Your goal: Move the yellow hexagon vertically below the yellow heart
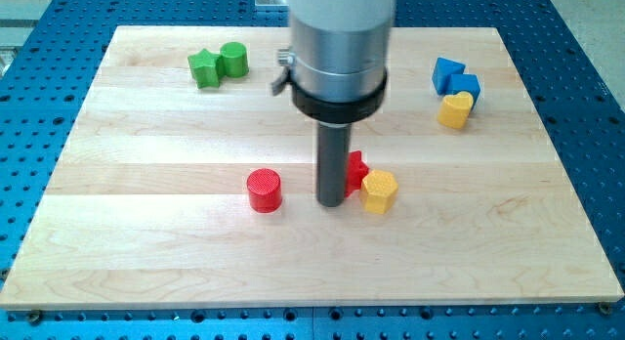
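Note:
The yellow hexagon [379, 191] sits a little right of the board's middle. The yellow heart [454, 110] lies at the upper right, touching the blue blocks. My tip [331, 202] rests on the board just left of the yellow hexagon, with a small gap between them. A red block [356, 170] of unclear shape is partly hidden behind the rod, touching the hexagon's upper left.
A red cylinder [264, 191] stands left of my tip. A green star-like block [205, 68] and a green cylinder [233, 59] sit at the upper left. Two blue blocks [455, 78] lie above the yellow heart. The wooden board [146, 242] lies on a blue perforated table.

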{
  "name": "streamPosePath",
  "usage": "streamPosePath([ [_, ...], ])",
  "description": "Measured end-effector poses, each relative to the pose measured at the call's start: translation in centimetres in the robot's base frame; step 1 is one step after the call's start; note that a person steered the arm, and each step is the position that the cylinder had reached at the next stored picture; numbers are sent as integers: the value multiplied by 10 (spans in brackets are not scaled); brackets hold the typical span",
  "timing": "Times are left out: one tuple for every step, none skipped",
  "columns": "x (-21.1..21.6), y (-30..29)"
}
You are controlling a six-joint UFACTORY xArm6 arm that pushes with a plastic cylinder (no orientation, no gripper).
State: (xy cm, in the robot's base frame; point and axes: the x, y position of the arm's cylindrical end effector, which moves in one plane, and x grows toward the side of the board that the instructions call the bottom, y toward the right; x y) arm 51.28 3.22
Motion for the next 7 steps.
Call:
streamPosePath([
  [32,22],
  [-7,47],
  [-57,76],
  [-69,90],
  [-73,46],
  [-91,62],
  [-112,89],
])
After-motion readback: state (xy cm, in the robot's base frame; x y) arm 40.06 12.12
